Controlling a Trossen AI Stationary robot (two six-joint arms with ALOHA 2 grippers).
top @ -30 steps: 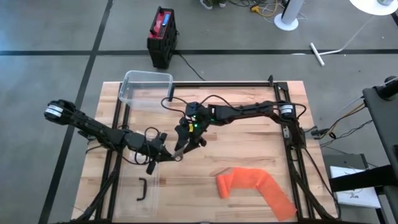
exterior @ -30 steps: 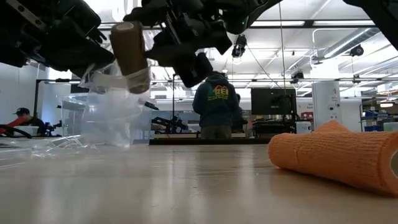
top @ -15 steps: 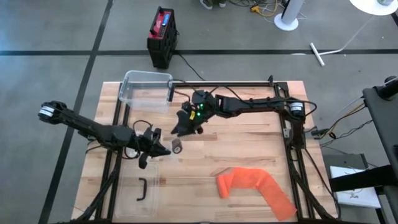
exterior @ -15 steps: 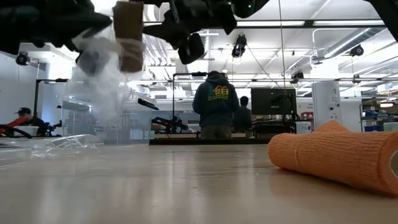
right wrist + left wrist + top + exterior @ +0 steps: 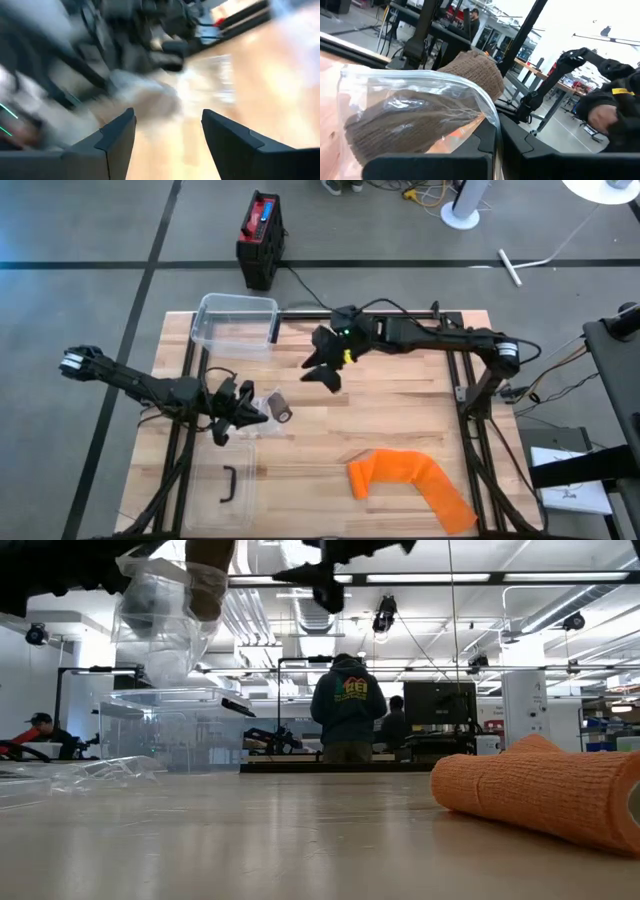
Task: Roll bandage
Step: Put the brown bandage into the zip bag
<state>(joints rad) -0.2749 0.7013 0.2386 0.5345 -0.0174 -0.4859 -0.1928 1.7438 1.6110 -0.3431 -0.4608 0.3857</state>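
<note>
A brown rolled bandage (image 5: 283, 413) sits partly inside a clear plastic bag (image 5: 395, 85), one end (image 5: 475, 70) sticking out of the bag's mouth. My left gripper (image 5: 245, 417) is shut on the bag at the table's left middle, and bag and roll (image 5: 210, 580) hang above the table. Farther toward the far edge, my right gripper (image 5: 325, 375) is raised over the table's middle, open with nothing between its fingers (image 5: 117, 132). An orange bandage (image 5: 410, 480) lies partly unrolled on the table at the near right. My left gripper pinches the clear bag by its edge (image 5: 487, 125) between the two shut fingers. The fingers come in level from the table's left. The bag and the brown roll in it are lifted clear of the table. One layer or several, I cannot tell.
A clear plastic box (image 5: 237, 320) stands at the far left of the table. A flat clear lid with a black handle (image 5: 228, 483) lies at the near left. People stand in the room beyond the table (image 5: 350, 710).
My right gripper has drawn away from the brown roll, rising and going toward the table's far right while rolling its wrist. My left gripper has gone up and a little toward the left edge, carrying the bag and the roll higher above the table.
</note>
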